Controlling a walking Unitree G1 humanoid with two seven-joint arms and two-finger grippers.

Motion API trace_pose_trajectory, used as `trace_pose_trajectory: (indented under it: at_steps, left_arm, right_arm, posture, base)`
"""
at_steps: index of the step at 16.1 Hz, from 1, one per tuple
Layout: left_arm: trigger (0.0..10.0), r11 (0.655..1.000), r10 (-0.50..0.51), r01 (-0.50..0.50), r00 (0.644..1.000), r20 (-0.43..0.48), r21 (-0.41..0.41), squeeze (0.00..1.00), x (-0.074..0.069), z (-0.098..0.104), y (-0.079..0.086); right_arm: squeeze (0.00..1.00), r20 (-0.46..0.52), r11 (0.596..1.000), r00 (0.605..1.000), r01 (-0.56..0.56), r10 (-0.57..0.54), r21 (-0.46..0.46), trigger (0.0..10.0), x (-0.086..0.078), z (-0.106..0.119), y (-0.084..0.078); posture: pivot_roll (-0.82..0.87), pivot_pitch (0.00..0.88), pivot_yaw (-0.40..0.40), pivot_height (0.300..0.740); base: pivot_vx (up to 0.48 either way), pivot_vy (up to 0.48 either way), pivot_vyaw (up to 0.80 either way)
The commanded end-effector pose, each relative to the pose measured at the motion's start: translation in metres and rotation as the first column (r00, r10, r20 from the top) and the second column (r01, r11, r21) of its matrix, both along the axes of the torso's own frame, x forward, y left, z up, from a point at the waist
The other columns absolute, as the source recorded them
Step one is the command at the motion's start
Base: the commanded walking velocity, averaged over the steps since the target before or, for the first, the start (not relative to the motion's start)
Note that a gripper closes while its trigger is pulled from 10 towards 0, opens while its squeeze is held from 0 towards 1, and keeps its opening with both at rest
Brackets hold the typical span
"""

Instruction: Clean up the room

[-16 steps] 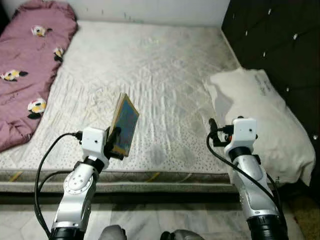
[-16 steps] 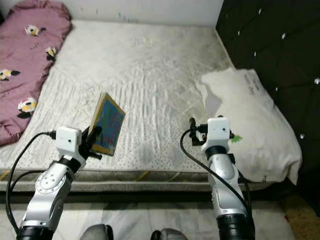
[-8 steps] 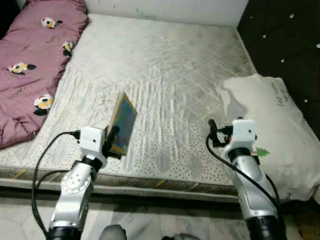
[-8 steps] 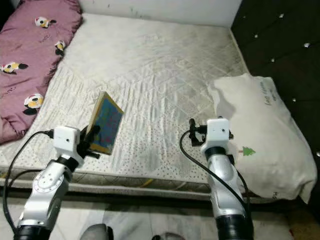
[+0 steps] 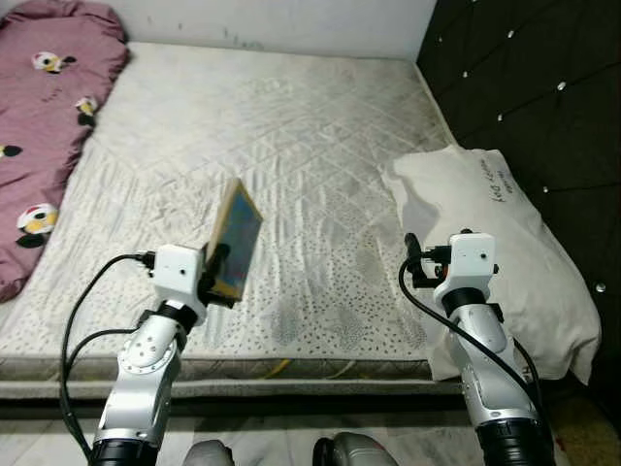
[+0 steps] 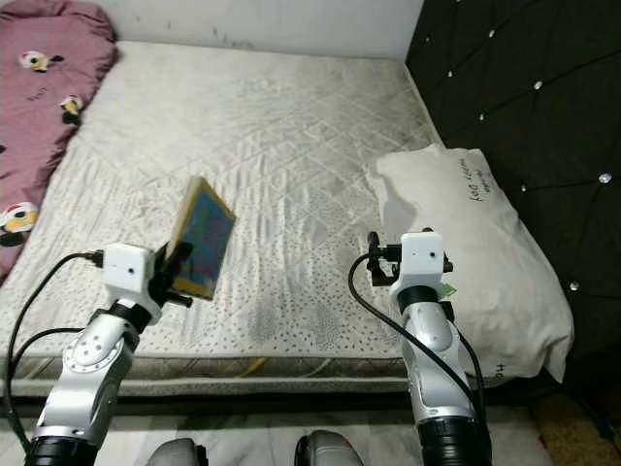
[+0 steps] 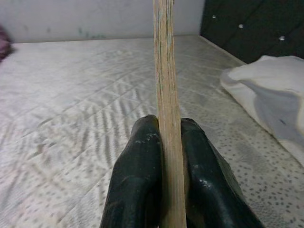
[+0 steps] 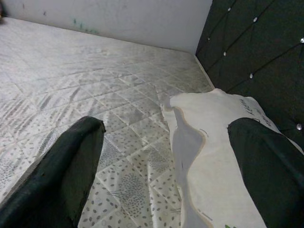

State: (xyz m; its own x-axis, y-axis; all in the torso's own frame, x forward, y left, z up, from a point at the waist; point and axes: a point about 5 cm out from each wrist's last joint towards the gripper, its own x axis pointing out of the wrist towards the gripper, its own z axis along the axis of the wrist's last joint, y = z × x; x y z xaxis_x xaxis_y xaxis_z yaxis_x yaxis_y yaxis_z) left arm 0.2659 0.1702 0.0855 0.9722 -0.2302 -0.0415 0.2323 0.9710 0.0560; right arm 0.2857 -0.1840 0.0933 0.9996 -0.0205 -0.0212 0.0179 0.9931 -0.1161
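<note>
Step in hand: carrying a picked-up item, judged mid-transfer. The left gripper (image 5: 215,267) is clenched on the lower edge of a thin book (image 5: 236,240), held upright and clear of the mattress (image 5: 291,126) near its front edge. The right gripper (image 8: 166,156) hovers with jaws spread and empty beside the white pillow (image 5: 495,233). Both forearms are raised and reach forward. Next move likely needs a drop-off place for the book.
</note>
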Motion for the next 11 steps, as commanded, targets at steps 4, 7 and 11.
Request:
trace_pose_trajectory:
  at_steps: [4,7,11]
  left_arm:
    - [10.0,1.0,-0.008,0.007,0.999,0.036,0.008,0.0,0.0021,0.0073,-0.0021]
    - [10.0,1.0,-0.011,0.011,0.999,0.039,0.007,0.0,0.0022,0.0077,-0.0023]
    - [10.0,1.0,-0.015,0.015,0.999,0.041,0.004,0.0,0.0028,0.0079,-0.0032]
  right_arm:
    - [0.0,0.003,1.0,1.0,0.001,-0.001,-0.002,10.0,0.0004,0.0007,-0.002]
    - [0.0,0.004,1.0,1.0,0.003,-0.003,0.001,10.0,0.0006,0.0006,-0.002]
    - [0.0,0.003,1.0,1.0,0.001,-0.001,-0.002,10.0,0.0013,0.0002,-0.0025]
  posture:
    - [-0.02,0.093,-0.062,0.74]
    - [-0.02,0.093,-0.062,0.74]
    - [-0.02,0.089,-0.063,0.74]
  base:
    - [0.0,-0.061,0.0]
    - [0.0,-0.261,0.0]
    - [0.0,-0.31,0.0]
